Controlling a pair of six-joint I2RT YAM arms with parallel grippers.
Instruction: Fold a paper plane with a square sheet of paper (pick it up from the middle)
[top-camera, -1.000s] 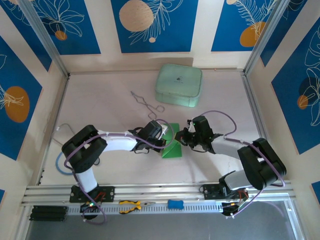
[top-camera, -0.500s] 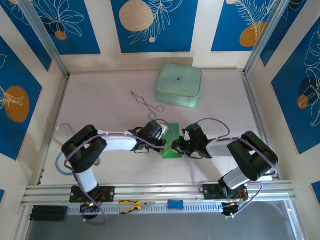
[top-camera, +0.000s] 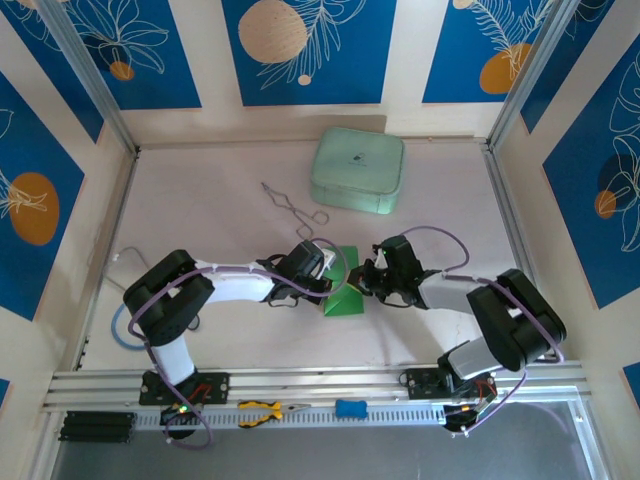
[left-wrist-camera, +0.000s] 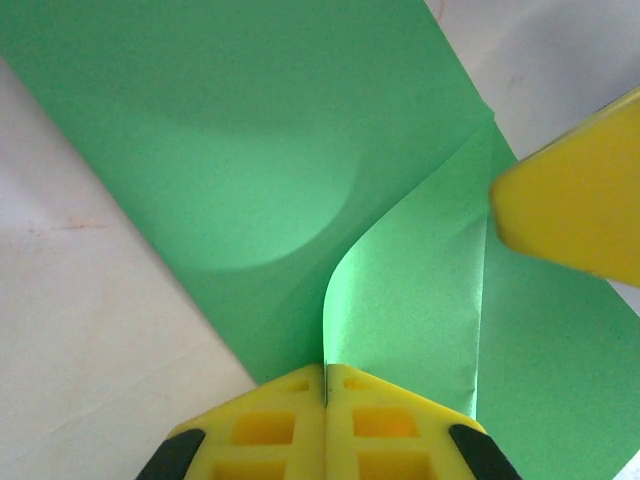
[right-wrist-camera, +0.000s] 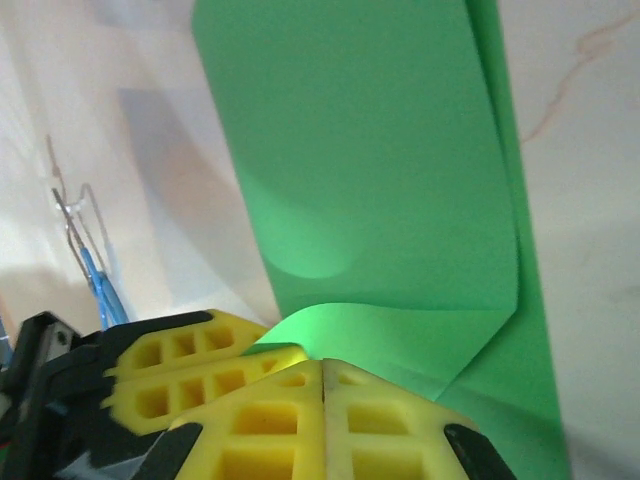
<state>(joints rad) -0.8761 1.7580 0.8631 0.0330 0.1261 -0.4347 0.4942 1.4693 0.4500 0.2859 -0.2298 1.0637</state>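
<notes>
Where the top camera looks down, the partly folded green sheet of paper (top-camera: 346, 293) lies mid-table in front of the mint-green case (top-camera: 358, 171), with the left gripper (top-camera: 325, 277) at its left edge and the right gripper (top-camera: 364, 283) at its right. In the left wrist view, the left pads are pinched together on a curled-up flap of the sheet. In the right wrist view, the right pads are shut above the sheet with no paper between them, with the left gripper's yellow fingers just beside them.

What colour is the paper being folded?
The paper is plain bright green, best seen in the left wrist view.
</notes>
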